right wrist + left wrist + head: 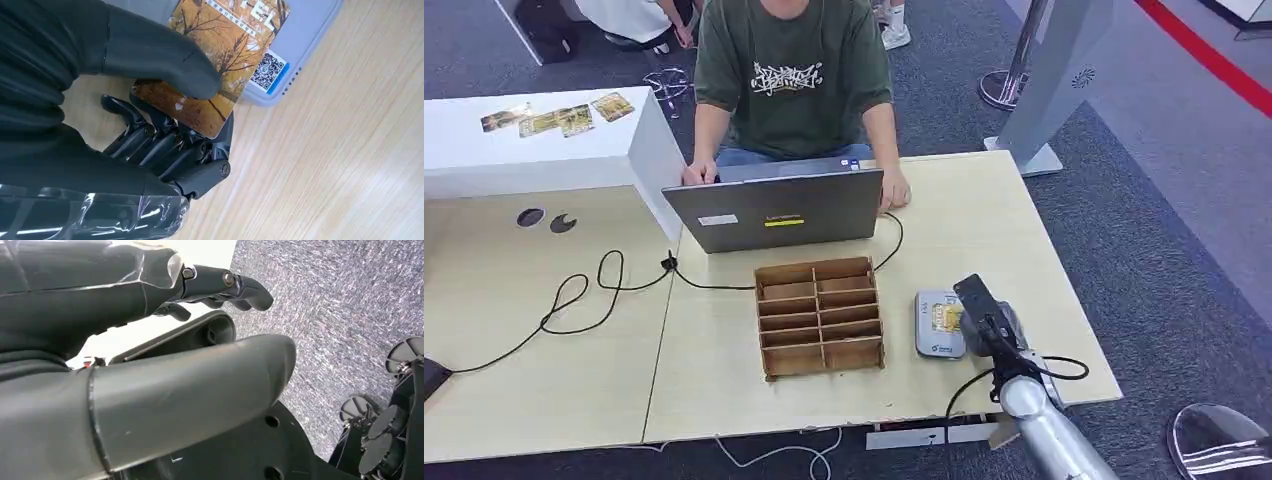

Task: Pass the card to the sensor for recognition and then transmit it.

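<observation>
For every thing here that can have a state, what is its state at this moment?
Orange tree-pictured card: pinched in right hand, held over the sensor.
Grey flat card sensor: lying on the wooden table.
Grey laptop: open, a person using it.
Brown cardboard compartment box: compartments look empty.
Left hand: holds nothing, hangs above carpet.

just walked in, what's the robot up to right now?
The right hand grips a card printed with an autumn tree scene, thumb on top and fingers underneath, holding it over the grey card reader on the wooden table. The reader sits just beside a cardboard slotted organizer. The left hand hangs by the robot's side over carpet, holding nothing. A person sits across the table at a laptop.
</observation>
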Controlling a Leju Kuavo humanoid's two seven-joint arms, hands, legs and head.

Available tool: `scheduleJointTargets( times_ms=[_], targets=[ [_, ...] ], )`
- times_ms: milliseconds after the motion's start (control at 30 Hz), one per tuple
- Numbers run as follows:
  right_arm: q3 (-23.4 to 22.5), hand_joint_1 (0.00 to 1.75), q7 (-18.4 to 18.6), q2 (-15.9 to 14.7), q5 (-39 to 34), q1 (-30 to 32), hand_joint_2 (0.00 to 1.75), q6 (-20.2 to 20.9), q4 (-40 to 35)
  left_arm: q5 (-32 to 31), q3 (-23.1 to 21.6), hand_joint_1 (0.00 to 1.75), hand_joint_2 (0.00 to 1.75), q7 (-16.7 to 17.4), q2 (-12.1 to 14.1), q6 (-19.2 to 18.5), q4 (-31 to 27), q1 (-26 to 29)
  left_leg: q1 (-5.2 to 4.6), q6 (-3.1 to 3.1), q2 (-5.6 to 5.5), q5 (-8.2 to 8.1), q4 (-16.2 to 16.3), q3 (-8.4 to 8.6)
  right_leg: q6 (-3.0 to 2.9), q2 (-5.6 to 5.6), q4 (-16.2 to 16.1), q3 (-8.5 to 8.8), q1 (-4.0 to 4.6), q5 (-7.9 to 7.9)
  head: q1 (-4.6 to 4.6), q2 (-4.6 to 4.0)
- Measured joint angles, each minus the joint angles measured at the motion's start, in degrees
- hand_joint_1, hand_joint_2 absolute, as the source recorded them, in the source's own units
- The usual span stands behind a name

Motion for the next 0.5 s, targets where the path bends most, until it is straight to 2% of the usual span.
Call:
scheduleJointTargets(
  times_ms=[267,500],
  targets=[
    [0.6,1.75,0.0,0.0,-0.1,-0.7,1.75,0.2,0.6,0.1,0.0,0.00,0.00,0.0,0.0,0.0,0.0,0.0,0.00,0.00,0.04,0.00,0.0,0.09,0.00,0.03,0.0,0.09,0.00,0.00,0.00,-0.02],
    [1.5,1.75,-2.7,0.2,3.0,-0.3,1.75,-8.5,-1.7,0.7,0.2,0.00,0.00,-0.5,0.0,0.0,0.0,0.0,0.00,-0.01,-0.01,0.01,0.0,0.05,-0.01,-0.01,0.0,0.06,0.00,0.00,0.00,0.00]
  ],
)
